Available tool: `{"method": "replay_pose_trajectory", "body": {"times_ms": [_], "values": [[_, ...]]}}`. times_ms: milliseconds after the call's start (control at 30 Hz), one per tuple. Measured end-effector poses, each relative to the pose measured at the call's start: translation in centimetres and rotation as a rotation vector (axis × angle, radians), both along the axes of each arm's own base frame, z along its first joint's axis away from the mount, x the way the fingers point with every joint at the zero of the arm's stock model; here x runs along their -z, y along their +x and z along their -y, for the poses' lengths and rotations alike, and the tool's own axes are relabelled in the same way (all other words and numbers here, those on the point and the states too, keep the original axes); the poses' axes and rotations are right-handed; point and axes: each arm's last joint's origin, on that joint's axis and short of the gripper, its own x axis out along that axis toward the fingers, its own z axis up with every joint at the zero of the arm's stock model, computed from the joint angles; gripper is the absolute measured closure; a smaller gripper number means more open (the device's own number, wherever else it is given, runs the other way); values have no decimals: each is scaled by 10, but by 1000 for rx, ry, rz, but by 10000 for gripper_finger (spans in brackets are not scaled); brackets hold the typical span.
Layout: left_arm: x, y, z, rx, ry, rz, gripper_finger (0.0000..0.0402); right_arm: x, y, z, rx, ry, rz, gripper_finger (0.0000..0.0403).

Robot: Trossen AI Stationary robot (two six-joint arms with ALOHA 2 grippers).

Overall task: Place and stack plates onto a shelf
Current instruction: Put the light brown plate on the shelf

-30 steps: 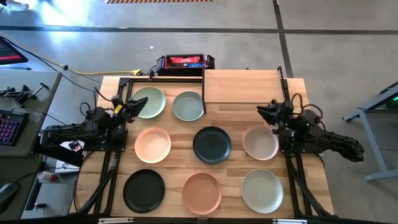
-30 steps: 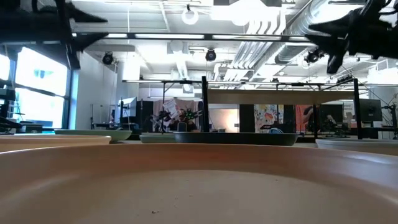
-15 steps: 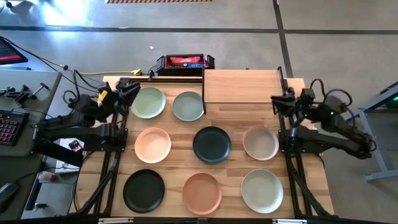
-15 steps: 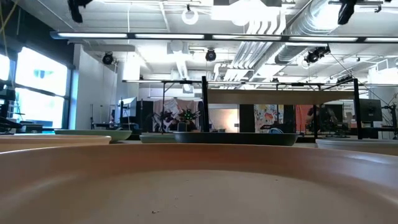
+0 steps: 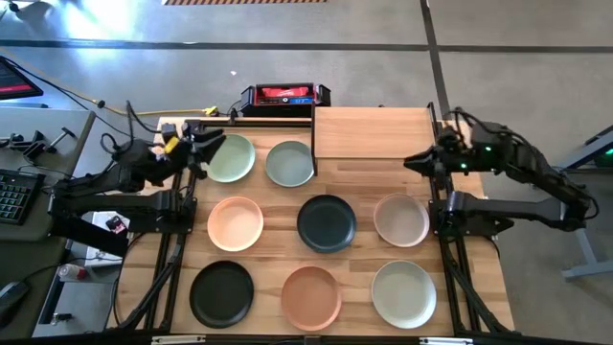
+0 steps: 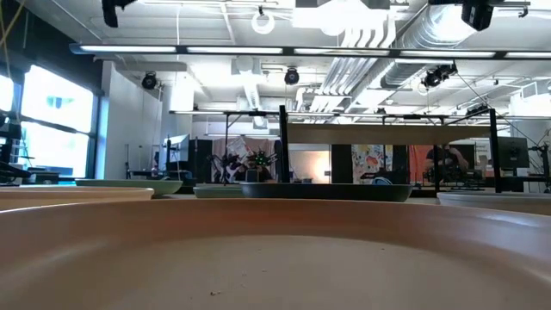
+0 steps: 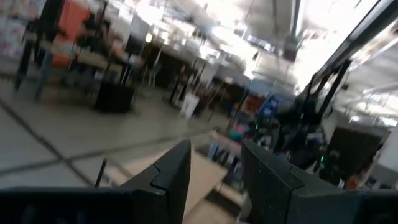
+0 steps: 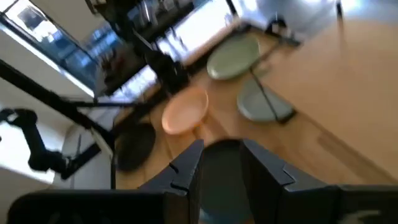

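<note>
While no plate has yet been set on it, the shelf stands bare at the far edge of the table, a light wood panel with thin black posts. By the look of things the task is judged to be at its very start: every plate is left to be carried over and stacked.

Eight plates are counted on the table, all lying flat and apart from one another. Just beside the shelf's left edge lie the grey-green plate and, further left, the pale green plate. In front of the shelf a middle row is formed by the peach plate, the dark teal plate and the cream plate. Farthest from the shelf lie the black plate, the terracotta plate and the off-white plate.

One shelf is seen, and two arms. The left gripper is held raised at the pale green plate's left rim, fingers parted and empty. The right gripper is held raised just beside the shelf's right edge, fingers parted a little, nothing between them.

One red-and-black box sits behind the shelf.
</note>
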Motion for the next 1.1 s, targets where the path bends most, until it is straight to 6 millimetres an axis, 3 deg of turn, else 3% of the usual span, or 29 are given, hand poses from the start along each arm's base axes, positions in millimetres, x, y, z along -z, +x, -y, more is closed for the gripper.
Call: {"method": "replay_pose_trajectory", "body": {"times_ms": [167,433,833,1100], "values": [[9,1,0,6,-52,-78,271,6,17,4,-37,116,-106,315],[12,1,0,5,-57,-110,271,34,43,1,-44,313,-408,315],[13,1,0,6,-58,-117,271,63,86,-25,67,439,-664,315],[18,2,0,4,-68,-167,271,88,110,-51,135,427,-815,315]]}}
